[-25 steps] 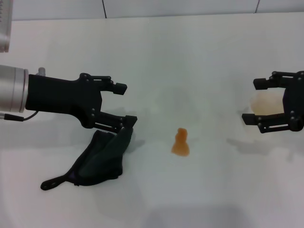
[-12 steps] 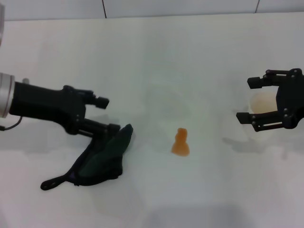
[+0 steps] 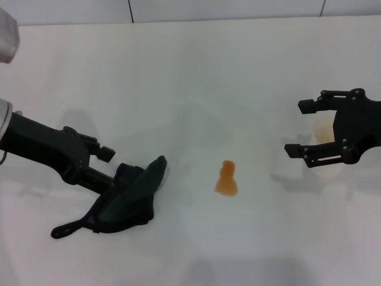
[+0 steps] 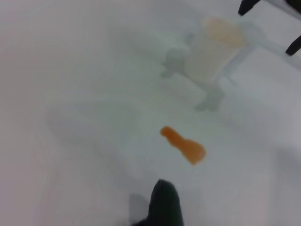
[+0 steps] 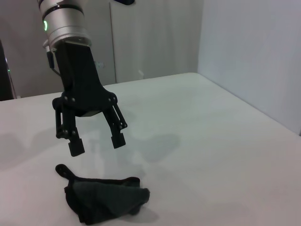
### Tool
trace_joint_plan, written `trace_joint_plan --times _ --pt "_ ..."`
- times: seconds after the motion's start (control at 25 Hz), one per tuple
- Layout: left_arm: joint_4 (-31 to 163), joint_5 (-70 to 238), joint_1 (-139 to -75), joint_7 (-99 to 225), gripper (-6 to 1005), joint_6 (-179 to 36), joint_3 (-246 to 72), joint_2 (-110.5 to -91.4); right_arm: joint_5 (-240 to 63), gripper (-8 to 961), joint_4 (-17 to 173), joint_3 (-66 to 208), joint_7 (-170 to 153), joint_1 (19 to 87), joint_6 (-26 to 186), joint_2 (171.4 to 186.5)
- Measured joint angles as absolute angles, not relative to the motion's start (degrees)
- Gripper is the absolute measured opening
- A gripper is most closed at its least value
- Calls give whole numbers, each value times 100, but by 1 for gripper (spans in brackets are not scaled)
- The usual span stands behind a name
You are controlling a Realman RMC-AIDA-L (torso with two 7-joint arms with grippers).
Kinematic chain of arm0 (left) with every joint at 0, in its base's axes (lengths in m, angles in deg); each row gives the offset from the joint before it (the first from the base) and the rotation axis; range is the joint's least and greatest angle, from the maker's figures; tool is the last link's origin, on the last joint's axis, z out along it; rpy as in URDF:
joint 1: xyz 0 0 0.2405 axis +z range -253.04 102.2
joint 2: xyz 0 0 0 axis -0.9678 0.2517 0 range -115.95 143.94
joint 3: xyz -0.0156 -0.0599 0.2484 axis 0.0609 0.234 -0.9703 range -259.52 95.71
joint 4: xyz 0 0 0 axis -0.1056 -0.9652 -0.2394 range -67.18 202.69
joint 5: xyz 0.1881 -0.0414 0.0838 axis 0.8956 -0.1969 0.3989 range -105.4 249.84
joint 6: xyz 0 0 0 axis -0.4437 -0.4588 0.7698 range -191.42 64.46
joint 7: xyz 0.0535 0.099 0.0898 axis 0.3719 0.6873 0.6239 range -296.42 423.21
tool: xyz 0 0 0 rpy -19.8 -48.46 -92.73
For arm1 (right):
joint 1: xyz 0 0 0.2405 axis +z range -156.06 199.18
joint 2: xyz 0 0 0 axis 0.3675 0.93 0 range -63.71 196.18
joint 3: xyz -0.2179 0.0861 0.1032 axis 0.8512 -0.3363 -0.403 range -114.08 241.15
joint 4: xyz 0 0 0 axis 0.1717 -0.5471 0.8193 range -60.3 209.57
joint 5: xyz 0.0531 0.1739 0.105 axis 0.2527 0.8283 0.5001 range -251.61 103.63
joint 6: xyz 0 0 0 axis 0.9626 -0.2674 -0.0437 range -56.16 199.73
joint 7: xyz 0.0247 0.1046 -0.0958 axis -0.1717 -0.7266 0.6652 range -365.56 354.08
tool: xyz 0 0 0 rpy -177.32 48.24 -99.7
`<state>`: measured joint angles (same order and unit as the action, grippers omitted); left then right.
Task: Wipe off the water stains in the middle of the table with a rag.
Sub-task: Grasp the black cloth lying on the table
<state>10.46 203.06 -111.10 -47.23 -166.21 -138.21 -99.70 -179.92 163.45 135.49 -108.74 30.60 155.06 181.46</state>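
Observation:
The water stain point(image 3: 226, 179) is a small orange blotch in the middle of the white table point(image 3: 196, 77); it also shows in the left wrist view point(image 4: 183, 145). The dark green-black rag point(image 3: 122, 199) lies crumpled to the stain's left, its thin tail pointing left. My left gripper point(image 3: 109, 168) is open and empty, just above the rag's left part. In the right wrist view this gripper point(image 5: 96, 143) hangs above the rag point(image 5: 103, 200) without touching it. My right gripper point(image 3: 296, 128) is open at the right, away from the stain.
A translucent white plastic cup point(image 3: 324, 128) stands at the right, partly behind my right gripper; the left wrist view shows it upright point(image 4: 211, 49) beyond the stain. A wall runs along the table's far edge.
My left gripper has drawn back to the left and down, from over the rag's right tip to its left part. My right gripper has shifted slightly left. The rag and stain stay put.

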Motion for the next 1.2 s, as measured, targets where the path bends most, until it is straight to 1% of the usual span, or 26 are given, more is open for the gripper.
trace_joint_plan --times 0.16,0.44,0.68,1.2 --pt "1104 20787 -11197 -4733 889 -16597 -13823 -10045 -17952 866 16299 13607 -10859 3044 15483 18146" --pt "1294 21234 -11372 -4642 889 -16362 -13880 -10282 -17828 866 16157 13701 -10760 3007 15463 18146" --pt "1418 21318 -11443 -4563 890 -16203 -13908 -10393 -17782 865 16059 13714 -10713 3001 15458 18146" --pt "1707 21417 -11455 -4351 889 -15893 -13903 -10452 -17741 864 15957 13754 -10699 2999 15457 18146"
